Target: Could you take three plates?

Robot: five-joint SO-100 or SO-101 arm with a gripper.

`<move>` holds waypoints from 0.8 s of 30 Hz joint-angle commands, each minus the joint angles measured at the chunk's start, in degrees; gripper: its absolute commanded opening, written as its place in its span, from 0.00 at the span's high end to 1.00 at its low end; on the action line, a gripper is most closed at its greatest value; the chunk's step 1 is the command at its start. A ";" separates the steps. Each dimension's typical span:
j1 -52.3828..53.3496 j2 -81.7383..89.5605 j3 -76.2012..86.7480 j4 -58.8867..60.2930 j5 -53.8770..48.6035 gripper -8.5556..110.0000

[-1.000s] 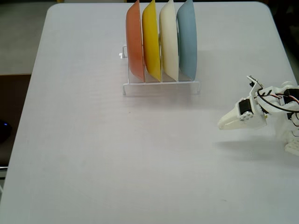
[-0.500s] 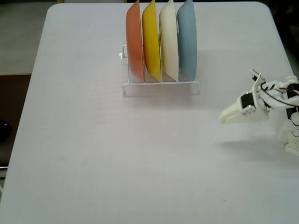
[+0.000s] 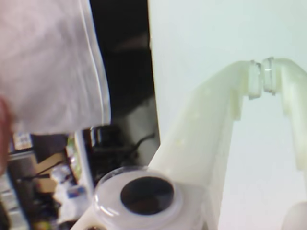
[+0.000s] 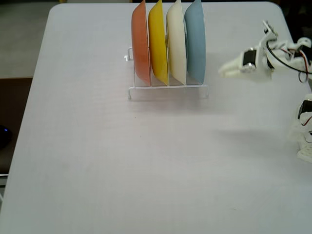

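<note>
Four plates stand on edge side by side in a white wire rack (image 4: 168,90) at the far middle of the table: orange, yellow (image 4: 158,44), cream-white (image 4: 175,43) and light blue (image 4: 195,43) in the fixed view. My white gripper (image 4: 222,70) hovers just right of the light blue plate, pointing at it, apart from it. In the wrist view the gripper (image 3: 261,76) is shut, its fingertips touching with nothing between them. That view shows none of the plates.
The orange plate (image 4: 140,45) fills the rack's leftmost slot. The arm's base (image 4: 304,139) stands at the table's right edge. The white table (image 4: 122,161) spreads out in front of the rack. Dark floor lies beyond the left edge.
The gripper has risen from low over the table at the right and swung toward the far side and left, ending close beside the light blue plate. The plates have not moved.
</note>
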 commanded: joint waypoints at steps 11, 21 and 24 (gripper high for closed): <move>11.25 -22.85 -33.66 2.64 -16.79 0.70; 14.41 -24.96 -35.77 6.15 -17.40 0.68; 14.68 -27.42 -37.79 6.24 -18.11 0.68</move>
